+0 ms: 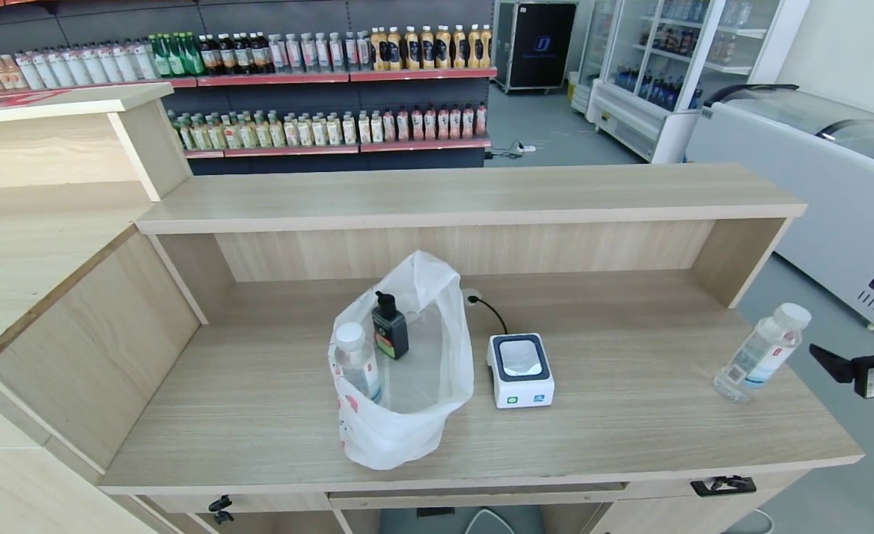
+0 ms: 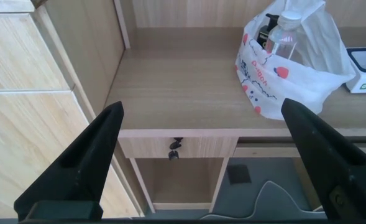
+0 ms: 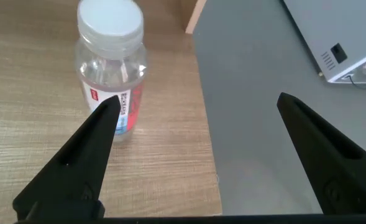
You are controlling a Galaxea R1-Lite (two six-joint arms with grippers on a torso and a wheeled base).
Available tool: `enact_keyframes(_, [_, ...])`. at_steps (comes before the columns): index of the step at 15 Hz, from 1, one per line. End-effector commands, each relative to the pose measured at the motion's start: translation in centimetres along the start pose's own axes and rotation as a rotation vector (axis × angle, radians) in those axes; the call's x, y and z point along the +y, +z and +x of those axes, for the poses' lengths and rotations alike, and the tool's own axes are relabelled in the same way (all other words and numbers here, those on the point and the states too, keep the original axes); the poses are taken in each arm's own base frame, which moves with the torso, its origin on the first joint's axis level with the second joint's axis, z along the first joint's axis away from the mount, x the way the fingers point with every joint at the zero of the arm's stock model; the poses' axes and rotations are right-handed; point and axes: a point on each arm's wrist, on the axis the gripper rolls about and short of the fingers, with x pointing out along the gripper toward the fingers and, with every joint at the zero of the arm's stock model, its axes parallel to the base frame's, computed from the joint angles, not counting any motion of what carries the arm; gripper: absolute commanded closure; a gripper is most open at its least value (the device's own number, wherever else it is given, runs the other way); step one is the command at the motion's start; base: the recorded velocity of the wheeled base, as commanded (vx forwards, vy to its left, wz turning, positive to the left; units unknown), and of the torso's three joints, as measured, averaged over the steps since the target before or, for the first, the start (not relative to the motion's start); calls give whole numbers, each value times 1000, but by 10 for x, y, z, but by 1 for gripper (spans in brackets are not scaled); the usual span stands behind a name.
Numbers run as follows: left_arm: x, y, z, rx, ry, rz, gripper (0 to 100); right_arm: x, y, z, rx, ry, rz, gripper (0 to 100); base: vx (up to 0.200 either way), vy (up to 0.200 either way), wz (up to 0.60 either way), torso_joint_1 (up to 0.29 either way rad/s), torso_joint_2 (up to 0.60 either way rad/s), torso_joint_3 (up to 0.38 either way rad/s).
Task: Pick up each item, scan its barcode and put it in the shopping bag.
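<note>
Water bottle [image 1: 762,353]: stands on its base at far right of counter [image 1: 630,356], near the right edge, well apart from everything else on the top. Clear ribbed plastic, white screw cap, red/blue label.
R gripper [image 3: 198,102]: jaws spread wide, holding nothing. Sits off the counter's right edge, over grey floor [image 3: 251,124]. One finger lines up w/ the bottle in the wrist view; no contact.
L gripper [image 2: 202,107]: jaws wide apart, empty. In front of the counter's front-left corner, clear of the top.
Shopping bag [image 1: 400,423]: centre-left of counter, mouth open upward. Thin white crinkled plastic w/ red and blue prints. Stands between L gripper and the scanner.
Bag contents: capped bottle [image 1: 355,360], clear w/ white cap, upright at the bag's left side; pump bottle [image 1: 390,330], dark, black pump head, upright behind it.
Scanner [image 1: 520,369]: just beside the bag, to its right. White box, rounded corners, dark-framed glass window on top.
Cable [image 1: 490,310]: black, runs from scanner back toward the rear wall.
Open room: bare wood-grain top between scanner and water bottle; also left of the bag.
Limits: upper ledge [image 1: 467,193] overhangs the rear; slanted side panel [image 1: 96,348] closes the left; right end panel at rear only.
Drawer lock [image 1: 723,486]: black, under front edge, right.
Background: drink shelves [image 1: 318,81]; chest freezer [image 1: 815,178].
</note>
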Motion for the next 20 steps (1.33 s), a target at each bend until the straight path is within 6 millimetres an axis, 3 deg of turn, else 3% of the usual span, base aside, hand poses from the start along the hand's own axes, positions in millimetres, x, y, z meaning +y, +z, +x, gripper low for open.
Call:
enact_keyframes(1, [0,0,0,-1,1,0,0,9,-12,11,27,35,5,0,0,0,0,0,0,0])
enact_keyframes(8, [0,0,0,-1,1,0,0,17,-30,28,19,53,-4,0,0,0,0,0,0,0])
enact_keyframes(14, [0,0,0,-1,1,0,0,41,-34,48,16,132,23,0,0,0,0,0,0,0])
enact_keyframes(20, [0,0,0,-1,1,0,0,54,-25,77,-48,171,35,0,0,0,0,0,0,0])
